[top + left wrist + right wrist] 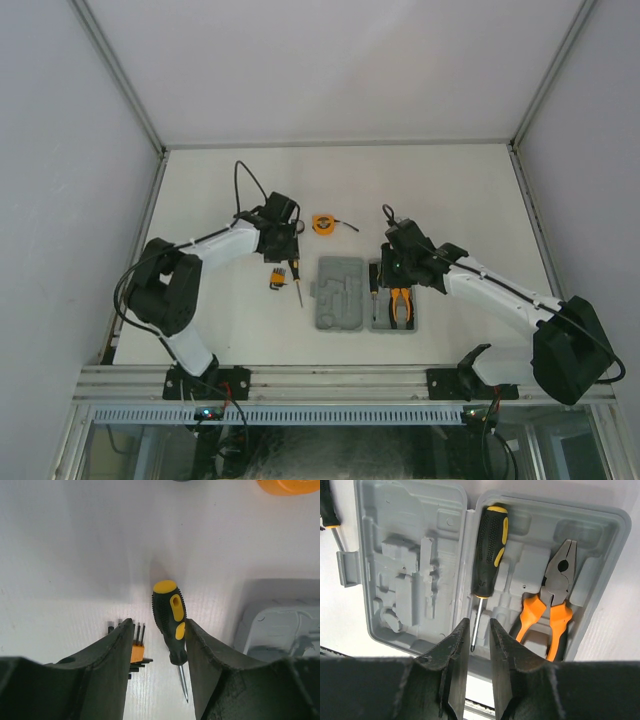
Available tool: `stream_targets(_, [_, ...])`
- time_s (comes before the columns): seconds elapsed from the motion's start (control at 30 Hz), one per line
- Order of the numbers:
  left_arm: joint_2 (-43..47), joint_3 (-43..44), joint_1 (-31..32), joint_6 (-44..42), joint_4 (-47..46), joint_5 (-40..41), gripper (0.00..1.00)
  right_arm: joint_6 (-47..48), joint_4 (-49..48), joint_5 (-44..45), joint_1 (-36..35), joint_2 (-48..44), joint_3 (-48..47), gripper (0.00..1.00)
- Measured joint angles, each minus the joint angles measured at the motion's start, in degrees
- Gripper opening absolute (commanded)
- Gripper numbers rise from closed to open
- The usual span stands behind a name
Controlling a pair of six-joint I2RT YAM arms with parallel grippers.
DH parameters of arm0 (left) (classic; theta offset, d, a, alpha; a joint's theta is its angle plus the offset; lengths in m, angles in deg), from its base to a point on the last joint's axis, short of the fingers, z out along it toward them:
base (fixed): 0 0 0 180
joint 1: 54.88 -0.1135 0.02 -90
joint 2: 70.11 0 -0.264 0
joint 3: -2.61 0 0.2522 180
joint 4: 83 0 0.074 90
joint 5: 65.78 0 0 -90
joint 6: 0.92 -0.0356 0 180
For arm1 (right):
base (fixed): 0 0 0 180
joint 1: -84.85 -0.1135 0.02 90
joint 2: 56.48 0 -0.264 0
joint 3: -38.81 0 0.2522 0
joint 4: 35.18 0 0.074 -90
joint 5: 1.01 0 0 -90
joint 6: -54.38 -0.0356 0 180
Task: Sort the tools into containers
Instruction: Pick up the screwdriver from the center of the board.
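The grey tool case [340,296] lies open between the arms. Its right half holds a black-and-yellow screwdriver [490,550] and orange-handled pliers [555,595], each in a recess. My right gripper [479,622] hovers over that screwdriver's tip, open by a narrow gap and holding nothing. A second screwdriver [170,615] lies on the table left of the case. My left gripper [159,625] is open and straddles its handle, the right finger close against it, the left finger apart. The orange hex-key set [136,652] lies just left of it. The tape measure [322,224] sits behind the case.
The case's left half [410,555] shows only bare moulded recesses. White table stretches behind and to both sides, bounded by the enclosure walls. A metal rail [340,380] runs along the near edge by the arm bases.
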Motion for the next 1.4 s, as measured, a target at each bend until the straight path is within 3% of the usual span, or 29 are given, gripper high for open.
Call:
stream_targets(0.33, [-3.0,0.0,0.0,0.1,-1.7,-1.7,0.44,0.0,-0.4,0.0,0.2,0.0,0.1,0.22])
stream_targets(0.67, [-3.7,0.0,0.1,0.0,-3.1,-3.0,0.24,0.0,-0.3,0.3,1.0,-4.3,0.2,0.22])
stream_targets(0.83, [-2.4,-0.1,0.1,-0.3,-3.7,-3.2,0.17,0.0,-0.3,1.1,1.4,-9.8,0.2,0.3])
stream_targets(1.0, [5.8,-1.9,0.1,-1.5,-5.6,-4.3,0.13,0.2,-1.3,0.5,2.3,-15.7,0.2,0.51])
stream_targets(1.4, [32.4,-8.1,0.8,-4.2,-10.4,-10.5,0.0,2.6,-9.9,-6.8,2.6,-22.6,3.2,0.67])
